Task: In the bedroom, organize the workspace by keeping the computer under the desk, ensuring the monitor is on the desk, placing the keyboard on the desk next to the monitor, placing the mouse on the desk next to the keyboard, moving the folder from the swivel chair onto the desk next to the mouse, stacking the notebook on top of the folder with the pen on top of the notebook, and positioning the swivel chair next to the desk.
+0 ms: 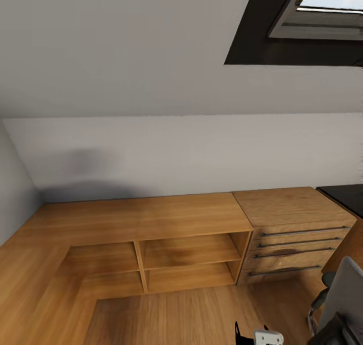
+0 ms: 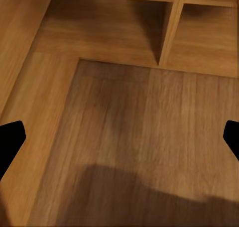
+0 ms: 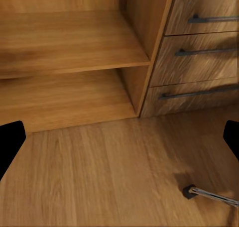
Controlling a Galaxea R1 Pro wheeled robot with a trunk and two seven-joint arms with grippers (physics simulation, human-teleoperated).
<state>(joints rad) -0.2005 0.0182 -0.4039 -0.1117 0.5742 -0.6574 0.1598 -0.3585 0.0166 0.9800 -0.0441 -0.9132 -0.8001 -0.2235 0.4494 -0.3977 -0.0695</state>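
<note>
Both grippers gape wide and empty over bare wood floor, and honestly the grey-upholstered swivel chair (image 1: pixel 345 299) sits so close at near right that turning could clip its chrome castor leg (image 3: pixel 211 195).

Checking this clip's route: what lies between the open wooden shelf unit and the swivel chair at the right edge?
In the head view, the wooden dresser with bar handles stands between the shelf unit and the swivel chair, with bare wood floor in front.

Before me the wooden floor (image 1: pixel 201 314) runs up to the low open shelf unit (image 1: pixel 186 259); right of it stands the dresser (image 1: pixel 297 234), a chair castor (image 3: pixel 189 191) nearby.
</note>
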